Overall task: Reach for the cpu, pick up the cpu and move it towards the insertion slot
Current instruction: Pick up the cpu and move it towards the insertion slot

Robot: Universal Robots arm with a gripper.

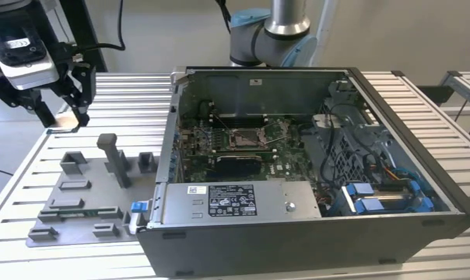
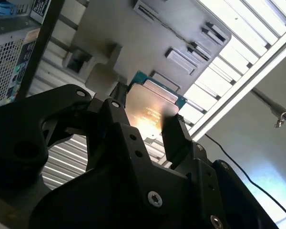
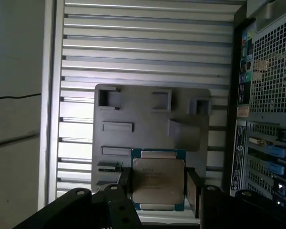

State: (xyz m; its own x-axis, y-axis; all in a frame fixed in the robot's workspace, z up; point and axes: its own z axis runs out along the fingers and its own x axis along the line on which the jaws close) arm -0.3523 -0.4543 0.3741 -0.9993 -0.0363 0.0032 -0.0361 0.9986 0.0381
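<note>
The cpu (image 3: 158, 181) is a flat square chip with a pale metal face and a green rim, and my gripper (image 3: 158, 190) is shut on it, one dark finger on each side. In the second wrist view the cpu (image 2: 150, 107) catches a bright glare between the fingers (image 2: 174, 136). In the exterior view my gripper (image 1: 60, 114) hangs at the far left, above the table's back corner, with the cpu (image 1: 64, 121) at its tips. The insertion slot (image 1: 246, 137), a silvery framed socket on green board, lies inside the open computer case, well off to the exterior view's right.
A grey fixture plate (image 1: 79, 192) with blocks and a tall post (image 1: 113, 157) lies on the slatted table between my gripper and the case. The case's wall (image 1: 175, 116) stands up beside it. Cables and blue drive clips (image 1: 375, 195) fill the case's right side.
</note>
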